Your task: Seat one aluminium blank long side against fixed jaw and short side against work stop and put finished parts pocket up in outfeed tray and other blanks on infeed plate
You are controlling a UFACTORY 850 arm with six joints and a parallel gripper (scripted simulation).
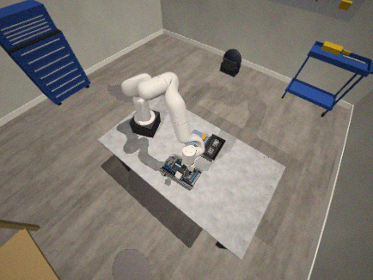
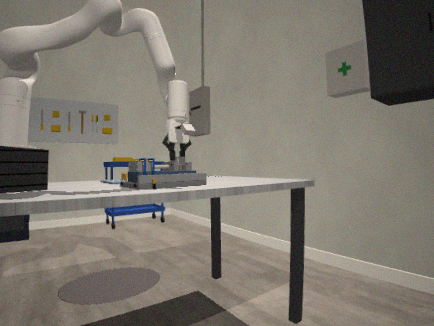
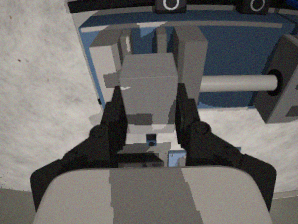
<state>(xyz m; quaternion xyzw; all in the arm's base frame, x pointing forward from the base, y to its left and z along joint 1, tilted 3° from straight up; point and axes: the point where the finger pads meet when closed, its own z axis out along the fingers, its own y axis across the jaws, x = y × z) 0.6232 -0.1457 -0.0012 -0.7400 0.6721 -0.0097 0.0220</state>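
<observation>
My gripper [image 3: 150, 98] [image 1: 181, 169] is shut on a plain grey aluminium block [image 3: 149, 86], gripping its two sides. It hangs straight down over the blue and grey vise, with the block low in or just above the vise opening. In the exterior view the fingers [image 2: 177, 150] reach down to the top of the vise [image 2: 165, 177]. In the wrist view a grey rod [image 3: 236, 83] runs to the right of the block, and a jaw block stands behind it. I cannot tell whether the block rests on the low bars.
A black tray [image 1: 213, 146] holding light parts lies just beyond the vise. A small blue plate [image 1: 198, 133] sits beside it, partly hidden by my arm. The robot base [image 1: 145, 124] stands at the table's far left corner.
</observation>
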